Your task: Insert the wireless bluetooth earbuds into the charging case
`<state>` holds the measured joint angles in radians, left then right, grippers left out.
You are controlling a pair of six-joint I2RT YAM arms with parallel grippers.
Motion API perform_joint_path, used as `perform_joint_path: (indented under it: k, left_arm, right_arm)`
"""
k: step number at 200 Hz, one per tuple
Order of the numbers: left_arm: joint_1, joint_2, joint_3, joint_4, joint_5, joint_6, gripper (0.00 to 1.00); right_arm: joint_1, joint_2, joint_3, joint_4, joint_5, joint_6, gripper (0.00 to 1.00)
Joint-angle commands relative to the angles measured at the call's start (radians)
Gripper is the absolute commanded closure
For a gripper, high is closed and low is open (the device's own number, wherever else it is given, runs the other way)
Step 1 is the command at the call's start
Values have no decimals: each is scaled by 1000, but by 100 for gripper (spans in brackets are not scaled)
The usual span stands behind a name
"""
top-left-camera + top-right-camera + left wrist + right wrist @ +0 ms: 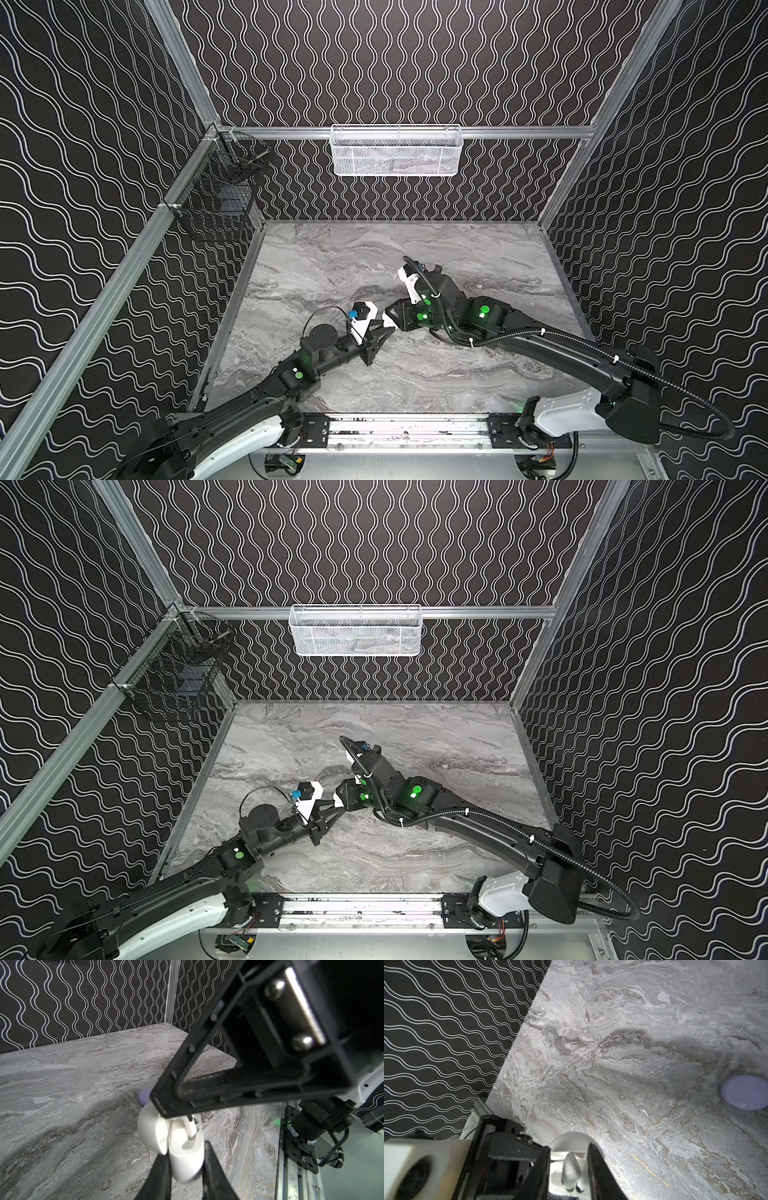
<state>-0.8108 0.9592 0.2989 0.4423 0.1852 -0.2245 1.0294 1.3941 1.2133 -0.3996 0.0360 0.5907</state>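
Note:
My left gripper is shut on the base of a white charging case, held well above the marble table. Its lid stands open. My right gripper is closing on a white earbud right over the open case. The earbud's stem points down into the case's hollow. In both top views the two grippers meet tip to tip at mid-table, the left gripper just below the right gripper. There the case shows only as a white speck.
A shut lilac round case lies on the marble table just beyond the white one, its edge showing behind the lid. A white mesh basket hangs on the back rail, a black wire basket on the left rail.

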Motion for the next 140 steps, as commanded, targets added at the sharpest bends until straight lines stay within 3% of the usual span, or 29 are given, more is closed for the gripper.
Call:
perform_joint_path:
  k: [1,51,140]
  left_arm:
    - [1,6,8,47,4,25,80]
    - [0,5,6,42,-6,25,80]
    - [0,-9,1,38,-12,25,79]
  right_arm:
    - [20,21,32,-60,74,-12,67]
    - [66,82,107,-183,224,-10,68]
    - [90,90,125,-231,279,-13,75]
